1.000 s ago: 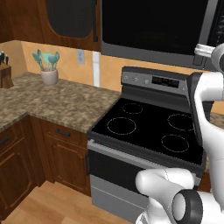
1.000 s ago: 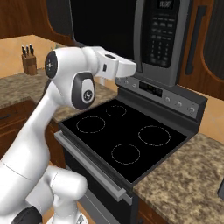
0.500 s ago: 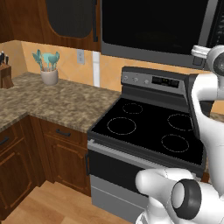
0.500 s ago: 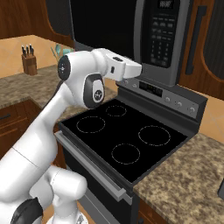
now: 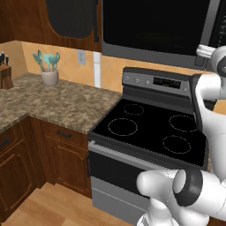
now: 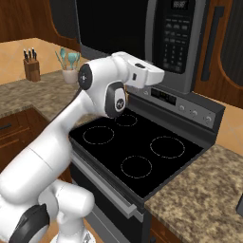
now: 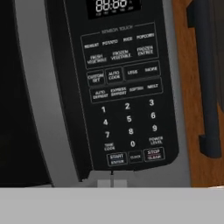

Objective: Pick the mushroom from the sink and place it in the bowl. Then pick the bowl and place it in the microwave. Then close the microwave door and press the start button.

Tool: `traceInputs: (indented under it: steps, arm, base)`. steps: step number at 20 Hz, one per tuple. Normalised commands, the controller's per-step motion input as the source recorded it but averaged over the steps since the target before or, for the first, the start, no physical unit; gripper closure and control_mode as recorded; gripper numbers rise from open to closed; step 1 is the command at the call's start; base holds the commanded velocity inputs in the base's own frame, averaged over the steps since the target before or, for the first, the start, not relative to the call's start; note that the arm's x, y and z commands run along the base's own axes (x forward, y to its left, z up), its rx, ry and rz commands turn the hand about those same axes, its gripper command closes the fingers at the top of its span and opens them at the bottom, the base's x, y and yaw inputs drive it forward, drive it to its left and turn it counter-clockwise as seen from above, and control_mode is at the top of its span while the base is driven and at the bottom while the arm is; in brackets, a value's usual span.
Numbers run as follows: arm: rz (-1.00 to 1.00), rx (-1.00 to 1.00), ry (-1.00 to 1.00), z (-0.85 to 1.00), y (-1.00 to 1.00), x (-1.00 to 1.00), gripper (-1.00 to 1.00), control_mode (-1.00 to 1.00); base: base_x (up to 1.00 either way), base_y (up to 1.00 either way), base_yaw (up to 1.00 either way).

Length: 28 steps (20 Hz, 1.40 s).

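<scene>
1. Left base view looks forward and down from behind the arm's left, over the stove (image 5: 152, 130) and the surface (image 5: 53, 103) to its left, with the microwave (image 5: 154, 26) above
2. Right base view takes the same stove (image 6: 137, 152) and microwave (image 6: 142, 33) from the right, the arm (image 6: 102, 90) crossing in front
3. Hand view faces the microwave's control panel (image 7: 124, 94) from very near, its buttons readable

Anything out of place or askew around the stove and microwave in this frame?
Nothing stands out. The microwave door is shut flush, the control panel looks intact, the stove top is bare, and the utensil cup and knife block stand upright on the counter.
</scene>
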Motion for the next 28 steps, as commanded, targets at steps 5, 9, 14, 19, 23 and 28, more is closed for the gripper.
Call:
traceInputs:
  steps: [5, 9, 14, 19, 23, 28]
  arm:
    - [0.0, 0.0, 0.0, -0.03, -0.15, 0.06, 1.0, -1.0]
    - [0.0, 0.0, 0.0, -0.19, -0.12, 0.04, 1.0, -1.0]
    - [0.0, 0.0, 0.0, -0.21, -0.01, 0.12, 1.0, -1.0]
    - [0.0, 0.0, 0.0, -0.08, 0.0, 0.33, 1.0, -1.0]
    - [0.0, 0.0, -0.02, 0.0, -0.15, 0.26, 1.0, -1.0]
    - [0.0, 0.0, -0.02, 0.0, -0.16, 0.13, 1.0, -1.0]
  base:
    - [0.0, 0.0, 0.0]
    - [0.0, 0.0, 0.0]
    - [0.0, 0.0, 0.0]
    - [0.0, 0.0, 0.0]
    - [0.0, 0.0, 0.0]
    - [0.0, 0.0, 0.0]
